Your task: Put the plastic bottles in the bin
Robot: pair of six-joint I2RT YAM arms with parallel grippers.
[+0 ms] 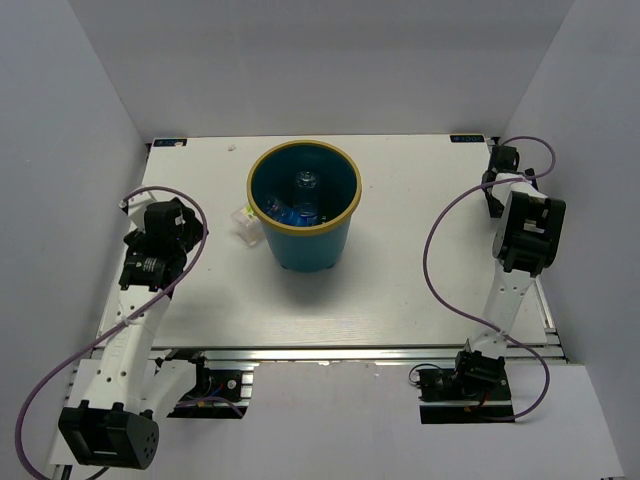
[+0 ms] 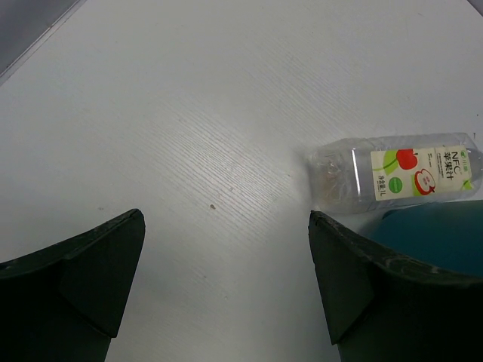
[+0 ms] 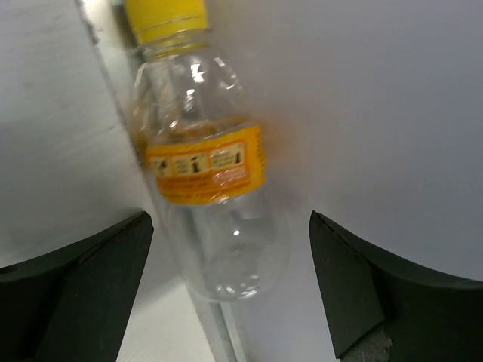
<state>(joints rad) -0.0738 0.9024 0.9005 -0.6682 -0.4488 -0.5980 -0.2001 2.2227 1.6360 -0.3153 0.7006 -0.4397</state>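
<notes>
The teal bin (image 1: 300,240) stands mid-table, its wall also showing in the left wrist view (image 2: 445,234). Inside it lie plastic bottles (image 1: 305,190), clear with blue labels. A clear bottle with a white-green label (image 2: 400,173) lies on the table against the bin's left side (image 1: 242,222). My left gripper (image 2: 225,219) is open over bare table, short of that bottle and to its left (image 1: 178,218). A clear bottle with an orange label and yellow cap (image 3: 204,166) lies along the table's edge by the wall. My right gripper (image 3: 230,219) is open, its jaws on either side of that bottle's base without touching it.
White walls enclose the table (image 1: 400,290) on three sides. The right arm (image 1: 525,235) reaches to the far right corner, with a purple cable (image 1: 440,230) looping beside it. In the top view the orange-labelled bottle is hidden.
</notes>
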